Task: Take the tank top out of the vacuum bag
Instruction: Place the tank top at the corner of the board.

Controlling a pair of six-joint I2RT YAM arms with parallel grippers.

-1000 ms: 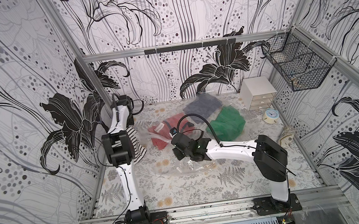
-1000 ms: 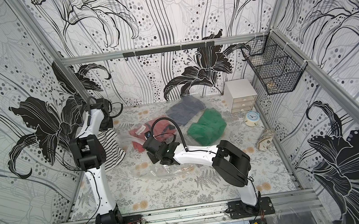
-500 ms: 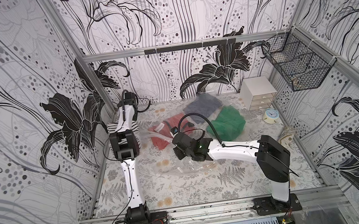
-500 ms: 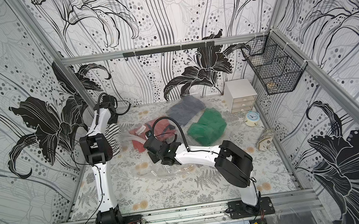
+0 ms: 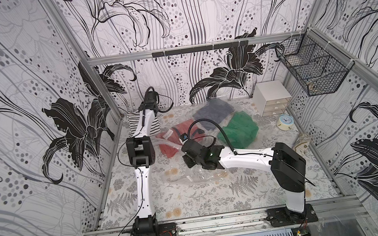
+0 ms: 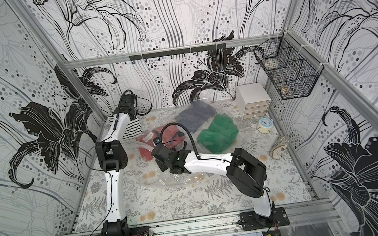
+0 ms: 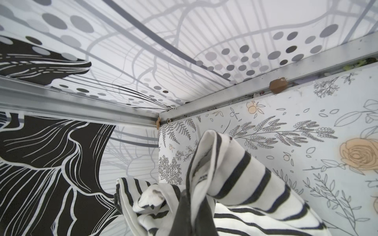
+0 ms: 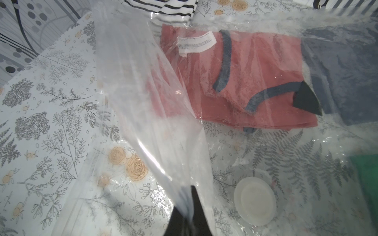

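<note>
Now the left pincer (image 7: 185, 201), striped top (image 7: 231, 163) bunched round it though whether it grips I cannot tell, has swung to the far corner, so the top looks clear of the bag (image 8: 143, 92) the right pincer (image 8: 189, 204) clenches.

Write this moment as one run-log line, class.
right claw: shut on vacuum bag | left claw: shut on striped garment, outside bag | red garment: inside bag

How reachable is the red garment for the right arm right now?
Probably not directly. The red garment sits inside the vacuum bag, under its film, and the right claw is shut on a fold of that bag.
</note>
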